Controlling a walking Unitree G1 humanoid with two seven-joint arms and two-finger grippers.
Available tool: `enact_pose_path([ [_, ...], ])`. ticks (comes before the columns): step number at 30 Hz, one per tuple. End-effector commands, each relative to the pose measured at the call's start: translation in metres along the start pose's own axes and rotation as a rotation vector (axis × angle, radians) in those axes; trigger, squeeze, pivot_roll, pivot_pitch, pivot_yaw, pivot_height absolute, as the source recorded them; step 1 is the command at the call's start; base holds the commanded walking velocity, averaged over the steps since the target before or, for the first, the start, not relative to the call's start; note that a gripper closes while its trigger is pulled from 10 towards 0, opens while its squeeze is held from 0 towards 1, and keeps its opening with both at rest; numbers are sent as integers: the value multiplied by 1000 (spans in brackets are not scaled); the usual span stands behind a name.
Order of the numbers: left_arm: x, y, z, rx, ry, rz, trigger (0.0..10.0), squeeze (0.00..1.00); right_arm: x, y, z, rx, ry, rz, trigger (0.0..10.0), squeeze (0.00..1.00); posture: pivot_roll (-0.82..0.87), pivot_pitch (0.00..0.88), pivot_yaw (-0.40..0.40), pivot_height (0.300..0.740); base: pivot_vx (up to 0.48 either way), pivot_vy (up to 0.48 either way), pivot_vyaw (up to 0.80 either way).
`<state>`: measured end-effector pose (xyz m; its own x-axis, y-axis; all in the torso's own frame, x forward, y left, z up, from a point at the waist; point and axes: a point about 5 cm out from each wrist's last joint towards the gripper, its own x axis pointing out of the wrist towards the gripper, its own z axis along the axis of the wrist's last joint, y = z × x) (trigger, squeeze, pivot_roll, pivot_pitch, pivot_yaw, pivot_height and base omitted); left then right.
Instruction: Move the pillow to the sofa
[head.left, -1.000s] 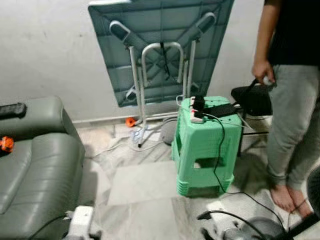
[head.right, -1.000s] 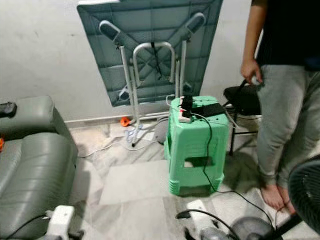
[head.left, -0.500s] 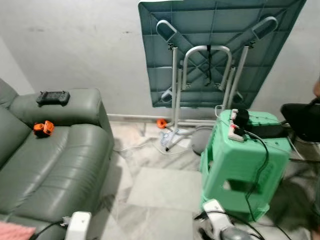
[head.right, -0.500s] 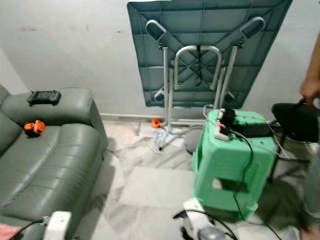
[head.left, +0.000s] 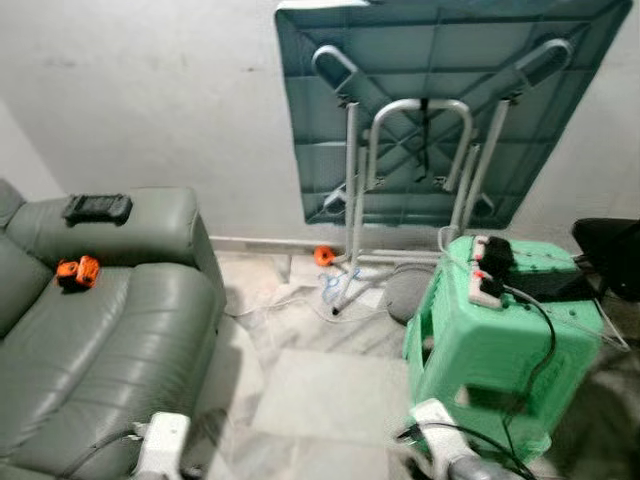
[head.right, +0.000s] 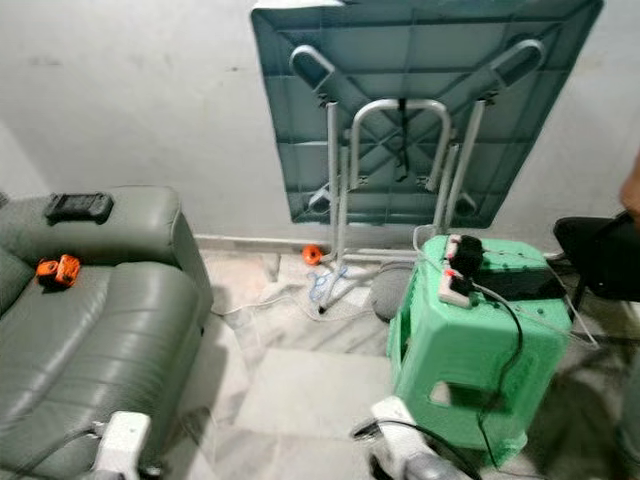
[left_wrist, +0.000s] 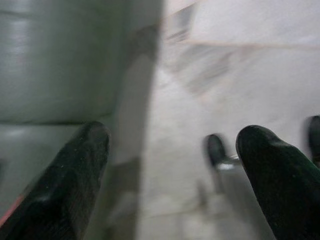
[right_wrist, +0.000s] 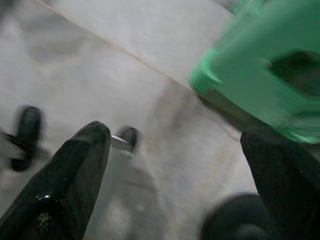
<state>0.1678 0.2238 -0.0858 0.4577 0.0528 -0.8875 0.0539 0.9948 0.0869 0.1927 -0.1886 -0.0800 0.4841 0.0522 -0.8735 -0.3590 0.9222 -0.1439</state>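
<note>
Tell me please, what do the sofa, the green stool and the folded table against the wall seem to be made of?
The sofa looks like grey-green leather or leatherette: smooth, with a soft sheen and puffed cushions. The green stool looks like moulded plastic, matte, with a cut-out in its side. The folded table seems to have a ribbed teal plastic top and pale metal tube legs, slightly shiny.
</note>
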Motion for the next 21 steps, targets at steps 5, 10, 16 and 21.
enact_pose_path([
  [5, -3, 14, -4, 8, 16, 39, 10000, 0, 2, 7, 14, -11, -34, 20, 10000, 0, -166, 0, 47, 740, 302, 0, 0],
  [10, -3, 14, -4, 9, 16, 39, 10000, 0, 2, 7, 14, -15, -30, 21, 10000, 0, -167, 0, 47, 740, 302, 0, 0],
  [16, -3, 15, -4, 10, 17, 38, 10000, 0, 2, 7, 14, -19, -28, 23, 10000, 0, -168, 0, 49, 740, 301, 0, 0],
  [21, -3, 15, -4, 13, 18, 38, 10000, 0, 2, 8, 14, -22, -28, 24, 10000, 0, -168, 0, 51, 740, 305, 0, 0],
])
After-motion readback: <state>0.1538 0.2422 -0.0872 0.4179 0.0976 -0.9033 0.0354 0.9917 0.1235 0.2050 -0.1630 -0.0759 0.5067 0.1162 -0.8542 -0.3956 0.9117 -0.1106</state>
